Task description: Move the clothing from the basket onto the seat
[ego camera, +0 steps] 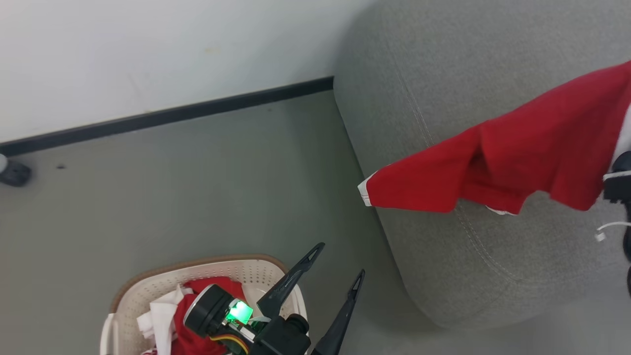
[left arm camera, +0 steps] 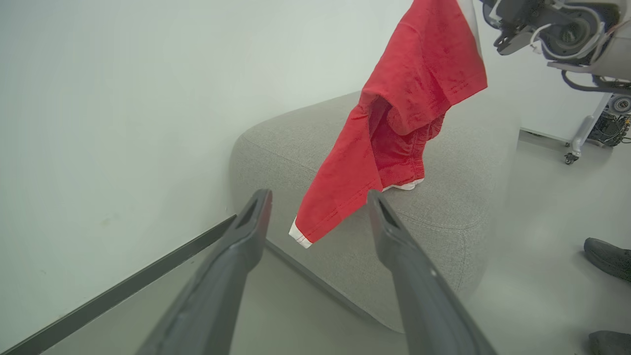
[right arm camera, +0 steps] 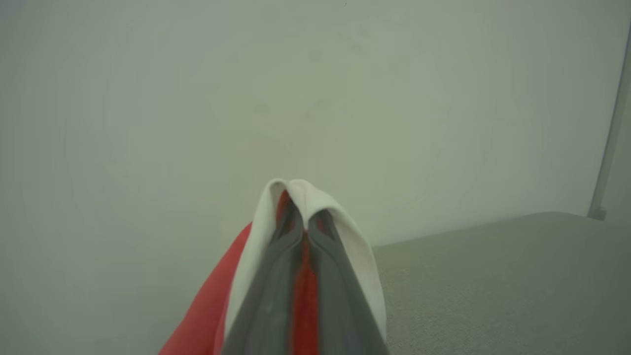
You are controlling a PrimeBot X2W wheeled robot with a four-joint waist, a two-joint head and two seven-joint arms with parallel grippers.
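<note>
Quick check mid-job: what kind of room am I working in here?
Probably a lab or test room staged as a living space: a grey upholstered seat beside a bare white wall with a dark baseboard, a smooth grey floor, and a wheeled equipment stand beyond the seat.

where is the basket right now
In the head view the basket sits on the floor at lower left, partly behind the open left gripper, with red clothing inside. The grey seat lies to its right.

Setting: robot test lab. Bare white wall (ego camera: 148, 49), black skirting (ego camera: 167, 116), smooth grey floor (ego camera: 197, 187), wheeled equipment stand (left arm camera: 584, 133) beyond the seat (left arm camera: 296, 128).
</note>
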